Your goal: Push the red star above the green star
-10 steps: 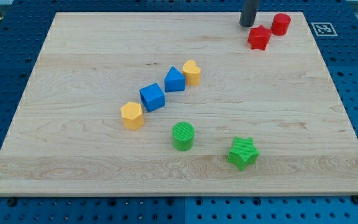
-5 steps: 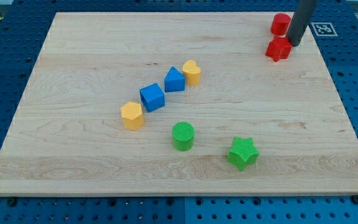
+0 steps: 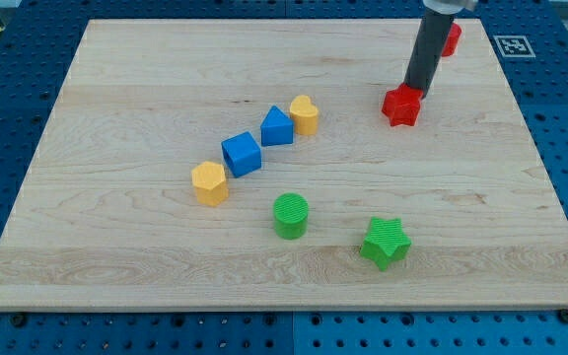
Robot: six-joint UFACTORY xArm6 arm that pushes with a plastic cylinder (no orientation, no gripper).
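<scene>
The red star (image 3: 401,106) lies on the wooden board at the view's upper right. My tip (image 3: 417,92) touches its upper right side. The green star (image 3: 386,243) lies near the view's bottom, well below the red star and slightly to its left. The rod rises from the tip to the view's top edge.
A red cylinder (image 3: 451,37) sits at the view's top right, partly hidden by the rod. A green cylinder (image 3: 290,215) lies left of the green star. A diagonal row holds a yellow block (image 3: 304,114), a blue block (image 3: 276,126), a blue cube (image 3: 242,154) and a yellow hexagon (image 3: 209,182). The board's right edge (image 3: 540,158) is near.
My tip swung from the red star's upper left around to its right side. It then pushed the star down and to the left, away from the red cylinder.
</scene>
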